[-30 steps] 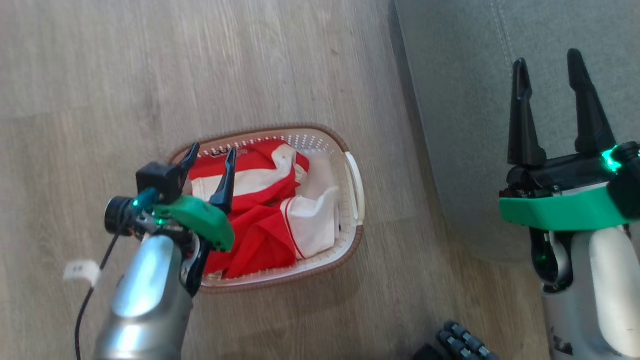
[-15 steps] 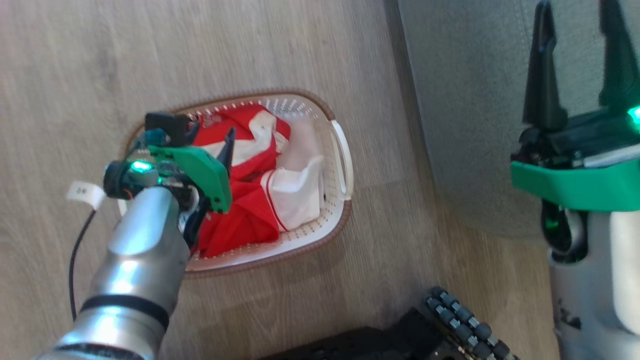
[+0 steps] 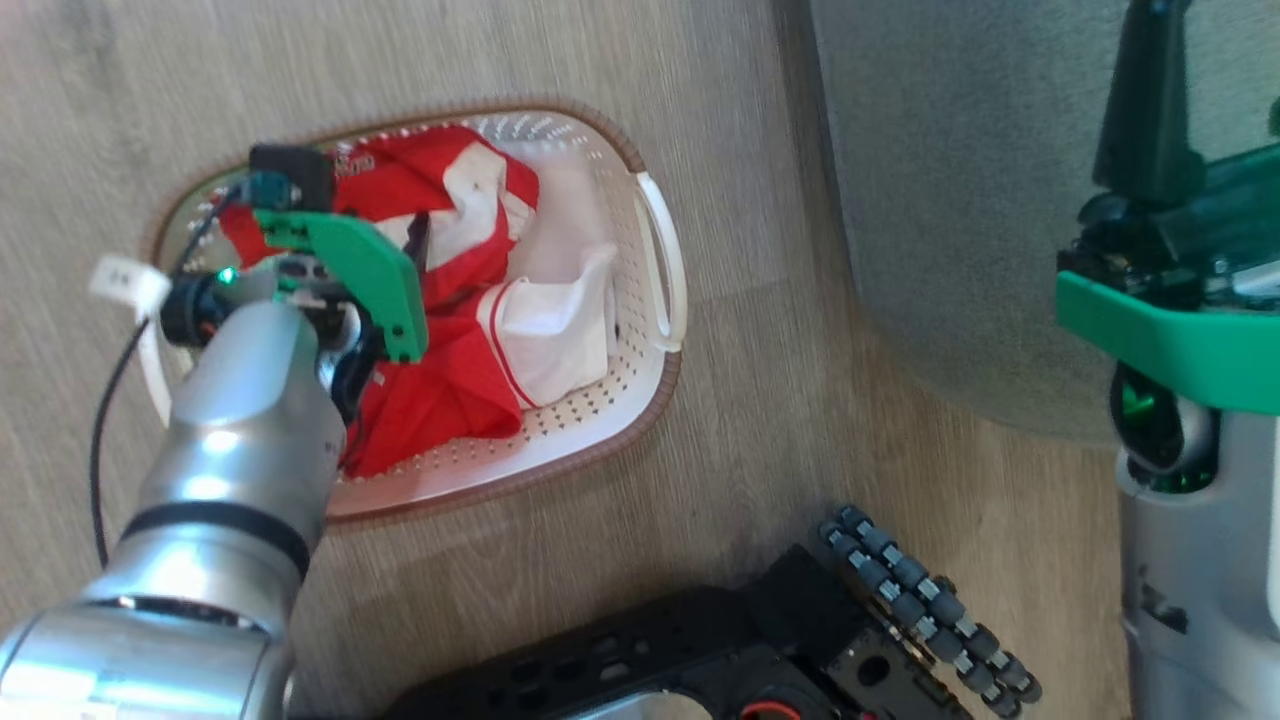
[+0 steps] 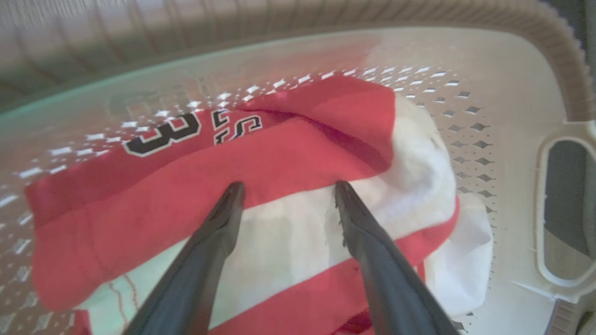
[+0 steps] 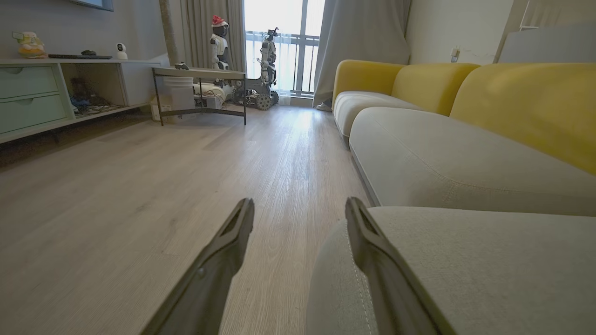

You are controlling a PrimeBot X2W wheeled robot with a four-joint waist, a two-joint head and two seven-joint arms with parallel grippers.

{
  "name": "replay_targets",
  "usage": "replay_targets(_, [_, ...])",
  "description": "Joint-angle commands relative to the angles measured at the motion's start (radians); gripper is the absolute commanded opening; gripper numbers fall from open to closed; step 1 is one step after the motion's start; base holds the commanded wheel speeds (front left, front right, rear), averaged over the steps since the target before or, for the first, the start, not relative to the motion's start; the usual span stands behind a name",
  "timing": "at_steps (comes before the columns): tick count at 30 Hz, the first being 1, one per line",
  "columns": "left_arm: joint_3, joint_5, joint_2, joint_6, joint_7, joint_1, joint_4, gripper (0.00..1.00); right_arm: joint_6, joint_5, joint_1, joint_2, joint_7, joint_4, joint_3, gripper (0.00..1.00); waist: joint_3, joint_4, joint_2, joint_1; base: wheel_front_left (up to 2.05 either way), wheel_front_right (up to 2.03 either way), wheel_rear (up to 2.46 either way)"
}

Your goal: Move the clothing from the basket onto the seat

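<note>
The clothing (image 4: pixel 298 149) lies in a loose heap inside the basket (image 4: pixel 489 79), none of it over the rim. It is thin, slightly shiny fabric, mostly bright red and crossed by broad white bands. The top piece is folded over on itself, and along its far fold runs a print (image 4: pixel 163 137) of a black "3" and further characters, outlined in white. A white piece with a fine red edge line sits in the part of the heap nearest the basket's side handle (image 3: pixel 665 260), one corner standing up crumpled. The heap fills the basket's middle and the end away from that handle. At the handle end, bare white perforated wall and bottom show.

The left gripper (image 4: pixel 286 188) is down inside the basket, its two dark fingers spread apart with nothing between them. The tips are over the edge between a red band and a white one. Whether they touch the cloth cannot be told.

The seat (image 3: pixel 950 200), grey and rounded at the edge, lies beyond the basket's handle side, across a strip of wooden floor (image 3: pixel 760 400). The right gripper (image 5: pixel 300 204) hangs by the seat's edge, well away from the basket, fingers parted and empty.
</note>
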Motion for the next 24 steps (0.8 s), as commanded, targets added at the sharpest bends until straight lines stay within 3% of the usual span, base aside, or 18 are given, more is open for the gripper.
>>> replay_targets(1, [0.002,0.002,0.023,0.002,0.018,0.001,-0.001,1.0,0.007,-0.001,0.004,0.006,-0.006,-0.047,0.017,1.0,0.032,-0.011,0.0001,-0.0001,0.0,0.0,0.0])
replay_targets(13, [-0.039,0.025,0.063,0.047,0.104,-0.031,0.027,1.0,0.007,0.016,-0.013,0.006,-0.006,-0.071,0.033,1.0,0.091,-0.047,0.0001,-0.0001,0.0,0.0,0.0])
replay_targets(21, [-0.056,0.023,0.076,0.037,0.128,-0.047,0.031,0.97,0.007,0.022,-0.013,0.006,-0.006,-0.068,0.036,1.0,0.107,-0.053,0.0001,-0.0001,0.0,0.0,0.0])
replay_targets(22, [-0.058,0.021,0.076,0.035,0.128,-0.049,0.031,0.81,0.007,0.022,-0.014,0.006,-0.006,-0.067,0.036,1.0,0.107,-0.052,0.0001,-0.0001,0.0,0.0,0.0])
replay_targets(24, [-0.059,0.018,0.075,0.033,0.127,-0.053,0.031,0.14,0.007,0.021,-0.016,0.006,-0.006,-0.065,0.036,1.0,0.105,-0.049,0.0001,-0.0001,0.0,0.0,0.0])
